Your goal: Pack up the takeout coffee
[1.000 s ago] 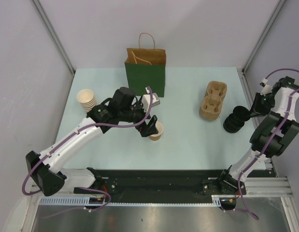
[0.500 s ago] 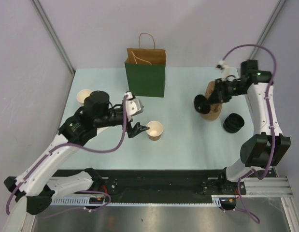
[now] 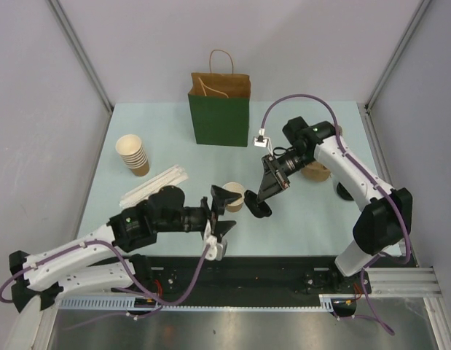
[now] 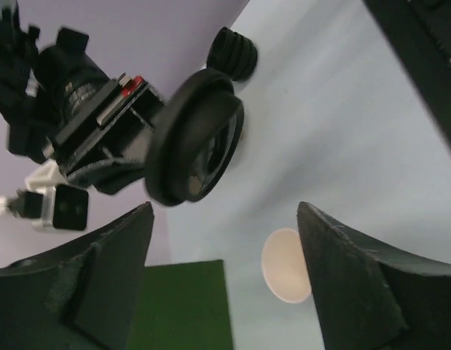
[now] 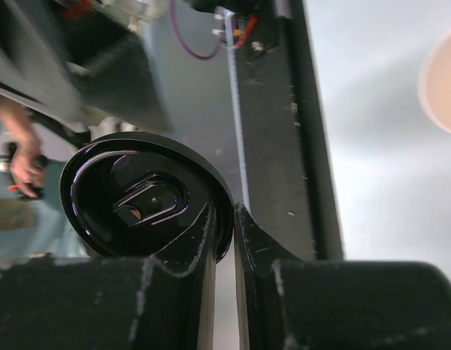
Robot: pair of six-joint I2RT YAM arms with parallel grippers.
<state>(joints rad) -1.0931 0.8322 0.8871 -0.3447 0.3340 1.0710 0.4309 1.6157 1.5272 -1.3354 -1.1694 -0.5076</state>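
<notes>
On the pale table (image 3: 320,219), right gripper (image 3: 264,197) pinching a tilted lid (image 3: 259,209) beside the cup (image 3: 234,195), left gripper (image 3: 224,210) spread wide; pressing could topple the unheld cup.

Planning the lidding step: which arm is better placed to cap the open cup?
Right. Its gripper is shut on the black lid, just beside the cup. The left gripper is open and empty near the cup.
</notes>
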